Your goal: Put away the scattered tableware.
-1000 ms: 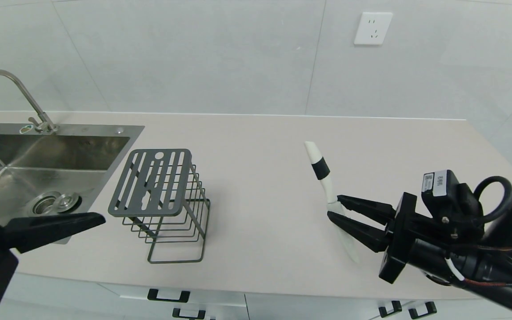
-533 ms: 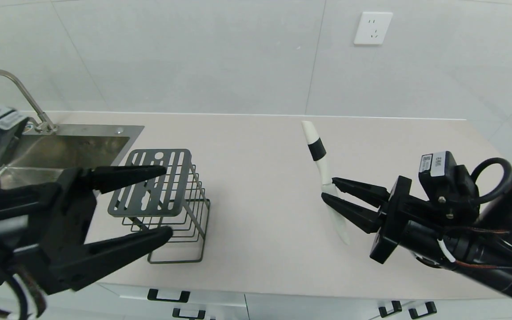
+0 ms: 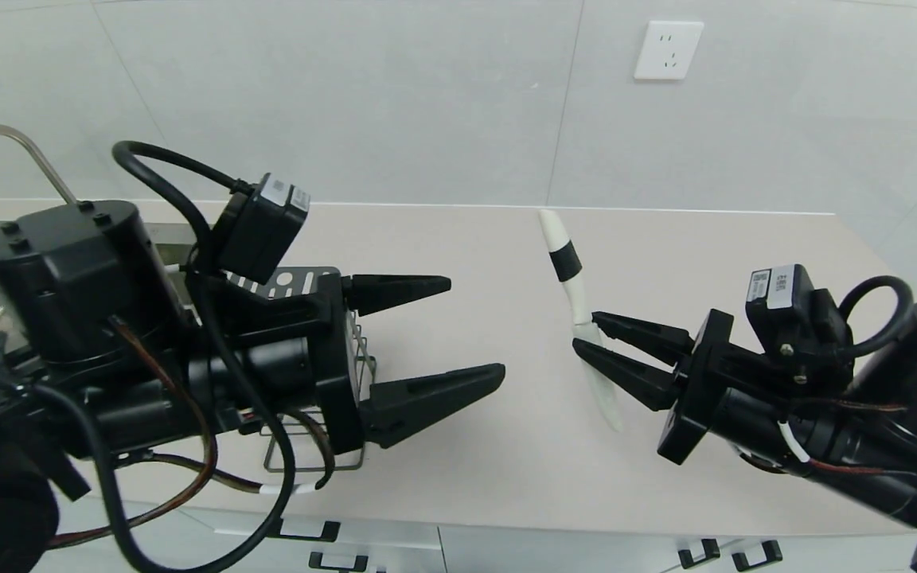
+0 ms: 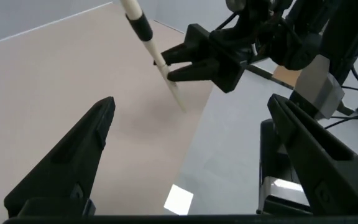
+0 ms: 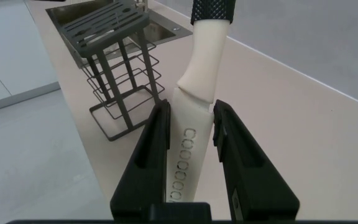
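Cream-white from end to end but for one black band on the handle, the knife [image 3: 575, 293] hangs over the counter [image 3: 466, 231], right of the middle. Its long axis runs far to near in the head view. The handle end points at the back wall and leans a little to the robot's left, and the blade tip points toward the front edge. The right gripper [image 3: 586, 331] pinches it where handle meets blade. The left gripper [image 3: 474, 326], fingers spread wide, sits over the bare stretch between the knife and the grey wire knife rack [image 3: 303, 278]. The gripper partly covers the rack. Bare counter runs beyond the knife to the back wall and to the right end.

From the left wrist, the knife [image 4: 156, 55] slants across the gap between that arm's parted fingers [image 4: 73, 162], well apart from them. The right gripper [image 4: 165, 66] clamps it, and the blade tip lies close to the line of the counter's front edge.

From the right wrist, the two fingers [image 5: 153, 143] press the narrow edges of the knife [image 5: 197, 93]. A row of small oval dimples marks the blade, and the black band is knurled. The rack [image 5: 114, 68] stands near the counter's front edge, slotted plate on top, with a sink [image 5: 160, 26] behind it.
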`<state>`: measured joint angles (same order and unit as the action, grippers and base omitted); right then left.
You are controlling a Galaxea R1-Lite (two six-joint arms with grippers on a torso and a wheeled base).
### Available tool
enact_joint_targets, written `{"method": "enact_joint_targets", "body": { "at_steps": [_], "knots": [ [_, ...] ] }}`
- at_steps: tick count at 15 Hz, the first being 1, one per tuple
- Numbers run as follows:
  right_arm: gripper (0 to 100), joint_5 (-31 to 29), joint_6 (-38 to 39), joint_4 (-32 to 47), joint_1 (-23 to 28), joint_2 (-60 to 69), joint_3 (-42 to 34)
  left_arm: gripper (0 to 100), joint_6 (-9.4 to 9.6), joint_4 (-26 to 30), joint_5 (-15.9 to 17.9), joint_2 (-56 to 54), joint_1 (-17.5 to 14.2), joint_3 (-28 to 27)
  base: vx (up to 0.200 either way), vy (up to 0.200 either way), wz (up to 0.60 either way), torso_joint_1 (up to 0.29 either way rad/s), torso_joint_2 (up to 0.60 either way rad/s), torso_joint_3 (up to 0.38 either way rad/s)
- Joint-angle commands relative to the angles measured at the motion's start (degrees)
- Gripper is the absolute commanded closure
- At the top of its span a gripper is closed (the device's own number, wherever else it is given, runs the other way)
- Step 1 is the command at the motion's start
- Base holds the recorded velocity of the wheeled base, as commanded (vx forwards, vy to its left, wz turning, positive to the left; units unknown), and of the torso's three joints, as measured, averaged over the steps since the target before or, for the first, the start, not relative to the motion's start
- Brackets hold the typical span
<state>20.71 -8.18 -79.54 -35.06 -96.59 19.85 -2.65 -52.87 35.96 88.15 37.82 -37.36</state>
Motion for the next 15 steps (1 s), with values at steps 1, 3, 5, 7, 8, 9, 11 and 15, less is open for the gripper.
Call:
{"method": "enact_joint_targets", "body": {
  "at_steps": [1,3,5,7,8,9,11,15],
  "knots": [
    [100,0.0,0.0,-0.1,-0.7,-0.1,-0.1,0,-0.08,-1.1,-0.1,3.6,0.2,-1.2,0.000,0.000,0.00,0.000,0.00,0.000],
    [100,0.0,0.0,-0.2,-1.9,0.0,0.0,0,0.01,-2.8,-0.2,5.7,0.3,-2.0,0.000,0.000,0.00,0.000,0.00,0.000],
    [100,0.0,0.2,-0.3,-2.4,0.0,0.1,0,-0.08,-4.5,-0.3,7.6,1.5,-3.5,0.000,0.000,0.00,0.000,0.00,0.000],
    [100,0.0,0.2,-0.3,-2.4,0.1,0.1,0,-0.17,-5.6,-0.4,10.2,3.1,-6.5,0.000,0.000,0.00,0.000,0.00,0.000],
    [100,0.0,0.2,-0.3,-2.4,0.1,0.0,0,-0.26,-5.7,-0.8,11.0,3.8,-7.7,0.000,0.000,0.00,0.000,0.00,0.000],
    [100,0.1,0.2,-0.4,-2.5,0.2,0.0,0,-0.52,-5.8,-1.5,11.4,4.5,-8.5,0.000,0.000,0.00,0.000,0.00,0.000],
    [100,0.1,0.2,-0.4,-2.6,0.3,0.0,0,-2.19,-7.1,-3.0,12.9,5.6,-10.7,0.000,0.000,0.00,0.000,0.00,0.000],
    [100,0.1,0.3,-1.6,-3.7,0.3,0.0,0,-2.19,-8.3,-4.8,15.6,5.6,-14.0,0.000,0.000,0.00,0.000,0.00,0.000]
  ]
}}
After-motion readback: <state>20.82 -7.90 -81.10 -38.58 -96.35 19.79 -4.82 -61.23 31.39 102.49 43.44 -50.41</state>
